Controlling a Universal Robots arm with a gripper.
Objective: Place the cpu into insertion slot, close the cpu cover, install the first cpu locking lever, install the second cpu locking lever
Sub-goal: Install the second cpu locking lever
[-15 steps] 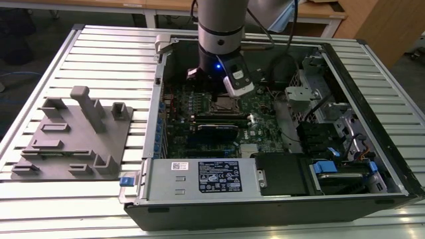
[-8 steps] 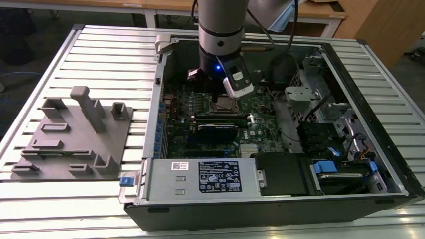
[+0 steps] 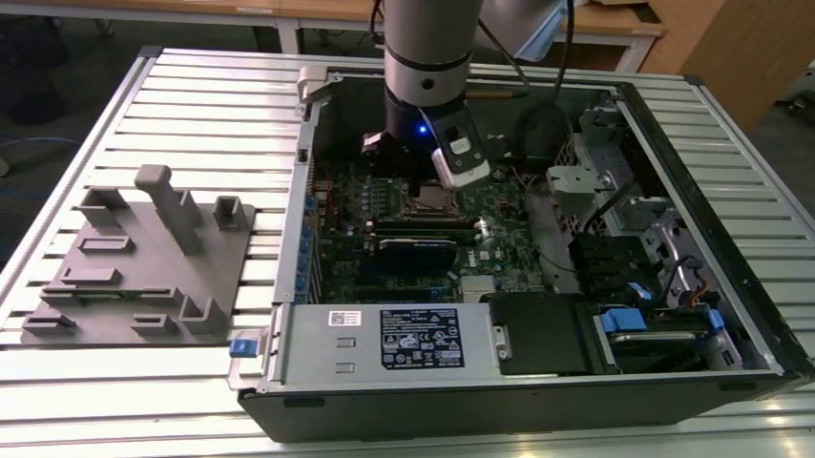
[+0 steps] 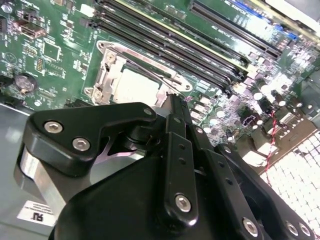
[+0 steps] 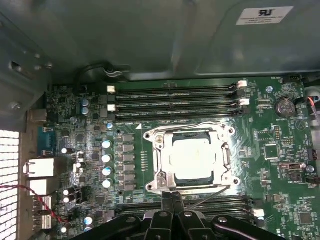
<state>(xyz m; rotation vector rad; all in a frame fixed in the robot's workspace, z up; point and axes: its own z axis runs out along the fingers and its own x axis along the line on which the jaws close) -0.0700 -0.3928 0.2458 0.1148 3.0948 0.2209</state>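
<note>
**CPU seated, cover down, gripper working at the levers**

The cpu sits in the slot on the board, its pale metal top showing through the square window of the cover. The cover lies flat over the chip, so steps 1 and 2 look done.

Levers: a thin wire lever runs at a slant along the socket edge nearest the gripper. From that slant I'd judge it's not yet hooked under its catch, but can't say for sure. In the second wrist view another thin rod lies along the socket's far side, by the memory slots; whether it's latched I can't tell.

Gripper: fingers pressed together w/ nothing between them, tips right at the socket edge, next to the slanted lever. Can't tell if they touch it.

In the exterior view the arm reaches down into the open case, gripper low over the socket area. A grey fixture sits on the table on the exterior view's left, well apart from the work.

By my read: roughly halfway or a bit past, w/ lever work left.
</note>
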